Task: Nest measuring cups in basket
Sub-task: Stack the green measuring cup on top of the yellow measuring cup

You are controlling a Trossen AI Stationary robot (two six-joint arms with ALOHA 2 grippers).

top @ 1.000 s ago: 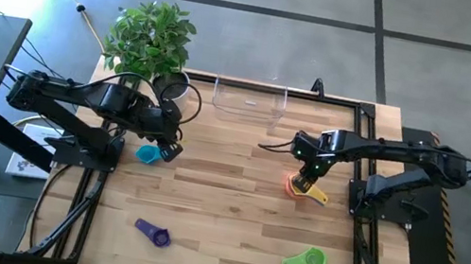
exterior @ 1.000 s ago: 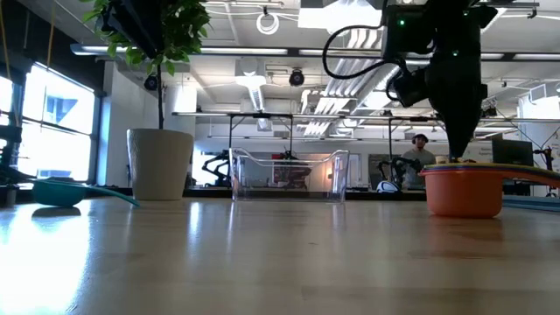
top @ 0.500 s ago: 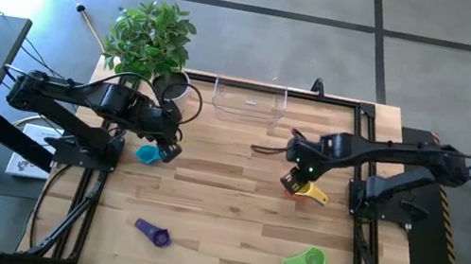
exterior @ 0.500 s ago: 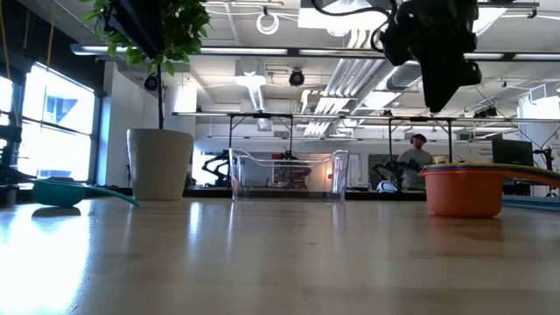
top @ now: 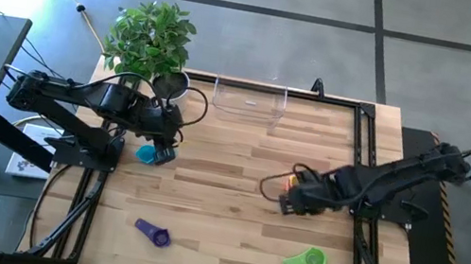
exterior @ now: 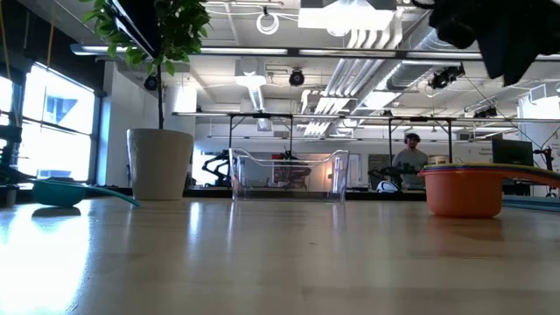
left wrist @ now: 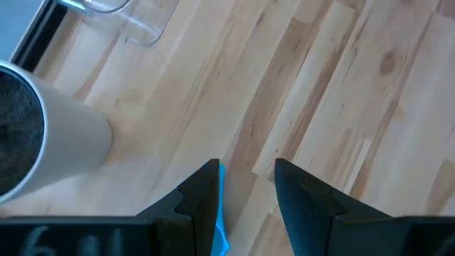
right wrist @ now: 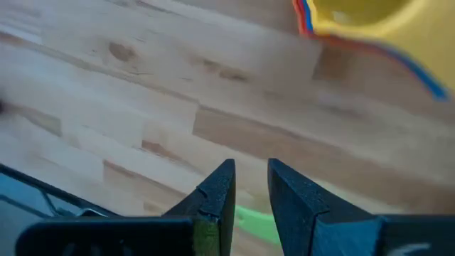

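Observation:
A nested stack, orange cup (exterior: 464,194) outermost and yellow cup (right wrist: 355,18) on top with red and blue rims showing, stands on the table right of centre. My right gripper (right wrist: 251,186) hangs above and just near of it, narrowly open and empty, hiding most of the stack from above. The teal cup (top: 148,153) lies at my left gripper (top: 167,151), which is open; the cup's handle (left wrist: 220,206) runs beside one finger, and I cannot tell whether they touch. The green cup (top: 305,259) and purple cup (top: 153,232) lie near the near edge. The clear basket (top: 249,99) stands at the far edge.
A white plant pot (top: 169,85) with a leafy plant stands at the far left, close to my left arm and left of the basket. Bare wood lies between the basket and the cups in the table's middle. A person (exterior: 409,162) is in the room beyond the table.
My right gripper has risen off the orange-and-yellow stack and drawn back toward the table's near edge, its arm swinging low across the right side. The stack has stayed where it was. My left gripper has stayed in place but turned a little.

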